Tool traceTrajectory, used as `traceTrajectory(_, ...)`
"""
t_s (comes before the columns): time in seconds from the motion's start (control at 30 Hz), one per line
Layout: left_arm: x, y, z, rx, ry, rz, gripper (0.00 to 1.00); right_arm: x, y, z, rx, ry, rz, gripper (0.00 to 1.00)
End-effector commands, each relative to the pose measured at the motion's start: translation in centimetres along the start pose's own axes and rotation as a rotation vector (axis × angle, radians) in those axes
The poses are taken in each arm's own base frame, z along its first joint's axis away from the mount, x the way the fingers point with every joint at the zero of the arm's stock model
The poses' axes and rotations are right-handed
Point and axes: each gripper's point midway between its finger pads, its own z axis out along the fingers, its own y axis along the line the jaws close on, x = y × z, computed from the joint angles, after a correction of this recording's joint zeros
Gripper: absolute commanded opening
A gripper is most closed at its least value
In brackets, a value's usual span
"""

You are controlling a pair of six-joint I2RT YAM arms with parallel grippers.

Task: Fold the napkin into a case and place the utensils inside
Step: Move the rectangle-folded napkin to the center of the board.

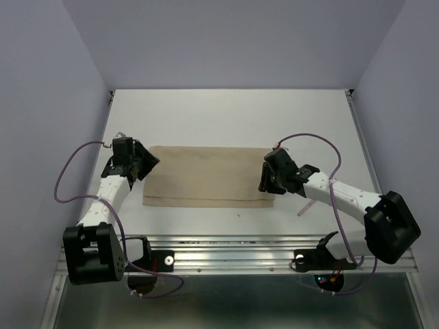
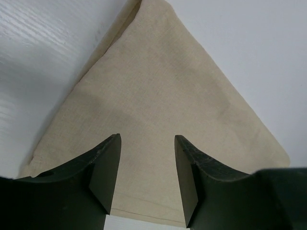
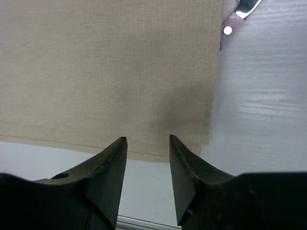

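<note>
Nearest arm bases: utensil (image 1: 304,208), pinkish handle, beside right arm; second piece not discernible. Mid-table: napkin (image 1: 206,178), flat layered rectangle, lying between grippers. Left gripper (image 2: 147,143) at left end, jaws spread, nothing between. Right gripper (image 3: 147,141) at right end, same. Cloth likely light, limp, prone to sag; pinch corners or folded edge, both ends together.

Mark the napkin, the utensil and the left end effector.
napkin (image 1: 206,177): top external view, middle of the folded cloth.
utensil (image 3: 225,40): right wrist view, on its riveted handle.
left end effector (image 2: 147,140): left wrist view, midway between its fingertips.
</note>
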Motion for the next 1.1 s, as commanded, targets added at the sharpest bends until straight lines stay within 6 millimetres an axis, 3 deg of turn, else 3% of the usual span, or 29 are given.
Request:
traceTrajectory(0.0, 0.6, 0.1, 1.5, 0.004, 0.045, 0.008, 0.58, -0.6, 1.1, 1.2, 0.005, 0.002, 0.053, 0.44)
traceTrajectory(0.13, 2.4, 1.2, 3.4, -0.031, 0.131, -0.014, 0.55, -1.5, 1.4, 2.6, 0.032, -0.021, 0.04, 0.35)
traceTrajectory(0.37, 3.6, 2.7, 5.6, -0.089, 0.181, -0.017, 0.54, -2.9, 0.6, 4.9, 0.09, -0.022, 0.051, 0.33)
traceTrajectory(0.5, 3.9, 3.2, 6.1, -0.112, 0.204, -0.01, 0.53, -5.4, 1.0, 2.5, 0.069, -0.129, 0.071, 0.34)
traceTrajectory(0.57, 4.2, 3.5, 6.2, -0.123, 0.208, -0.007, 0.53, -7.1, -0.7, 1.5, 0.13, -0.2, 0.093, 0.46)
traceTrajectory(0.77, 5.2, 4.3, 6.6, -0.145, 0.242, -0.022, 0.53, -8.4, -7.3, 2.6, 0.23, -0.141, 0.227, 0.49)
traceTrajectory(0.9, 5.1, 5.4, 6.4, -0.201, 0.226, -0.031, 0.53, -8.0, -7.9, 3.8, 0.252, -0.081, 0.227, 0.49)
traceTrajectory(1.07, 4.6, 7.4, 6.4, -0.25, 0.22, -0.102, 0.53, -7.6, -7.2, 4.9, 0.224, -0.04, 0.234, 0.5)
